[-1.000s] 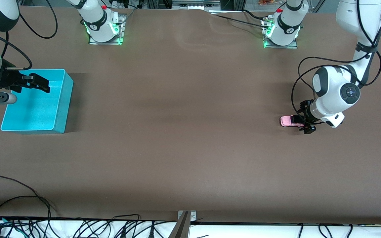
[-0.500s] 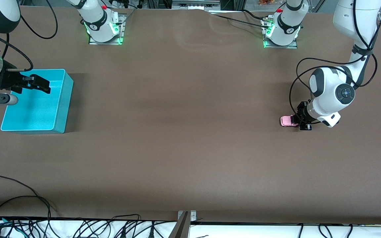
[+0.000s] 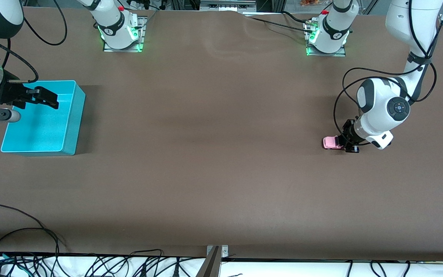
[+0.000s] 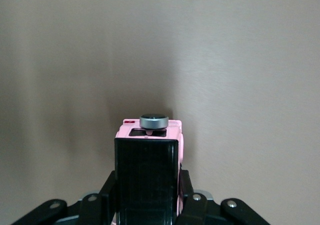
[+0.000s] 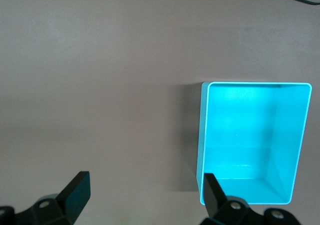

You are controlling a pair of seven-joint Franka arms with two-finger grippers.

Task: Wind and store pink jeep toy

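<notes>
The pink jeep toy stands on the brown table toward the left arm's end. My left gripper is low at the table and shut on the jeep's rear. In the left wrist view the jeep shows its black roof and a round spare wheel, pressed between my left gripper's fingers. My right gripper hangs open and empty over the teal bin. In the right wrist view the right gripper is open above the table beside the bin.
The teal bin is empty and stands at the right arm's end of the table. Cables lie along the table edge nearest the front camera. The two arm bases stand along the edge farthest from the front camera.
My left gripper has closed in around the jeep's rear, and gripper and jeep have shifted slightly toward the right arm's end. The right arm has hardly moved.
</notes>
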